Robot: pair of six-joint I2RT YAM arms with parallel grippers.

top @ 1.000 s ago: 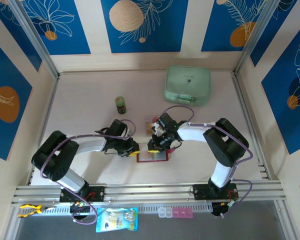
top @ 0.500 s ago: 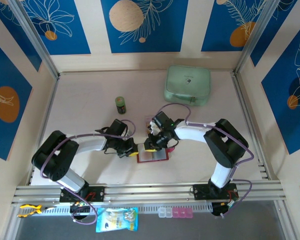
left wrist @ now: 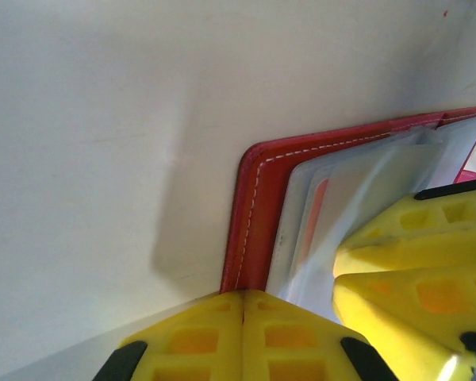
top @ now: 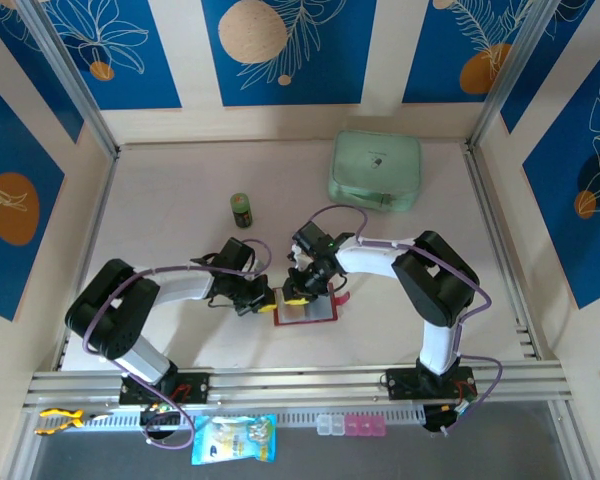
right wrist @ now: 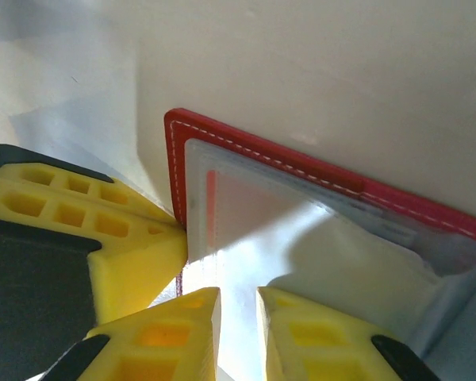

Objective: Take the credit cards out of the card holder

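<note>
The red card holder (top: 310, 312) lies open on the table between both arms, its greyish clear sleeves facing up. My left gripper (left wrist: 243, 295) is shut on the red stitched left edge (left wrist: 252, 222). My right gripper (right wrist: 238, 305) stands over the sleeves (right wrist: 301, 238) near that same left edge, fingers a narrow gap apart with the clear sleeve showing between them. A tan-orange card (left wrist: 316, 213) shows as a strip inside a sleeve. A pale card with a red stripe (right wrist: 212, 208) sits in the top sleeve. From above, the two grippers (top: 285, 298) nearly touch.
A mint-green zip case (top: 375, 170) sits at the back right. A small green bottle (top: 241, 209) stands behind the left arm. A snack bag (top: 234, 438) and small pill boxes (top: 352, 426) lie past the front rail. Bare table spreads to the left.
My right gripper has slid left across the open card holder to its left edge, close to the left gripper. The left arm and the card holder have stayed put.
</note>
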